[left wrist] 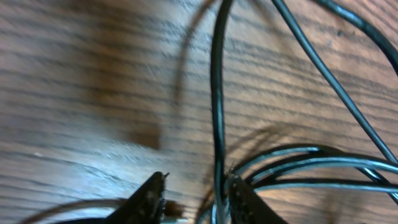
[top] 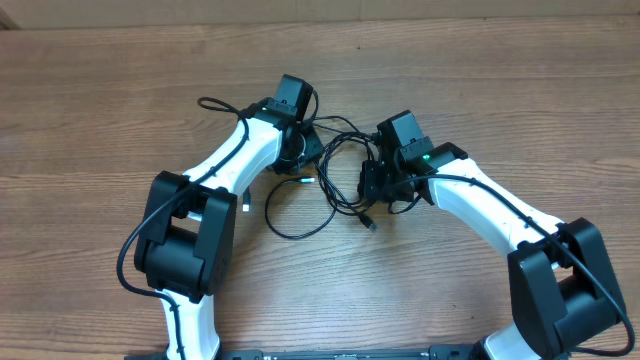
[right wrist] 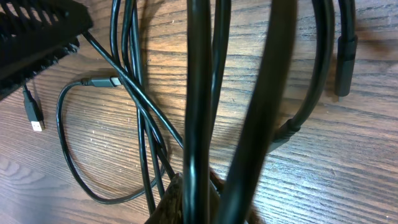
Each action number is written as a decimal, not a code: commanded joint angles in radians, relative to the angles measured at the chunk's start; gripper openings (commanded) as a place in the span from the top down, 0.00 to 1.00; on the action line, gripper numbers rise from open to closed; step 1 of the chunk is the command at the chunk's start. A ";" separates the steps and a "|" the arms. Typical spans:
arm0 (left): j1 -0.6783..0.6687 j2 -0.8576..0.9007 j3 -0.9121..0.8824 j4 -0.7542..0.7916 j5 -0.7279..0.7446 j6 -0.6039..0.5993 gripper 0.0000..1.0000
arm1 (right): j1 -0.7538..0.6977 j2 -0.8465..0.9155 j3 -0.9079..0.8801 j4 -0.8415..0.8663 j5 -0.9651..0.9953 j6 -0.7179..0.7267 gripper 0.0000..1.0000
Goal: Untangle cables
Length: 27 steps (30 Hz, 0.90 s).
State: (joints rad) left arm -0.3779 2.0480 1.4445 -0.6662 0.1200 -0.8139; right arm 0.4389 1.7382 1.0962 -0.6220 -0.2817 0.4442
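Note:
The cables (top: 335,150) are thin black cords tangled on the wooden table between my two grippers, with a loose loop (top: 290,225) toward the front. My left gripper (top: 300,152) is low over the tangle's left side. In the left wrist view its fingers (left wrist: 196,186) are open, and one strand (left wrist: 216,112) runs between them beside the right finger. My right gripper (top: 373,185) is at the tangle's right side. In the right wrist view its jaws (right wrist: 211,202) are shut on two strands (right wrist: 199,93) that rise close to the camera.
A USB plug (right wrist: 37,124) and a silver-tipped plug (right wrist: 102,81) lie on the table at the left of the right wrist view. A black connector (right wrist: 345,62) lies at the upper right. The left gripper's black body (right wrist: 37,37) fills the top left corner.

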 commanded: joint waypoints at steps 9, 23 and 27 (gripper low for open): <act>-0.050 0.000 -0.002 0.020 -0.085 0.158 0.67 | -0.002 -0.014 0.008 0.003 -0.008 0.000 0.96; -0.064 0.107 -0.003 0.033 -0.017 0.222 0.81 | -0.002 -0.014 0.008 -0.013 -0.011 0.000 0.96; -0.068 0.107 -0.003 0.037 0.022 0.254 0.79 | -0.002 -0.014 0.008 -0.012 -0.038 0.000 0.96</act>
State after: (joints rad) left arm -0.4324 2.1059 1.4487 -0.6243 0.1036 -0.6022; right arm 0.4389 1.7382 1.0962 -0.6376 -0.2901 0.4446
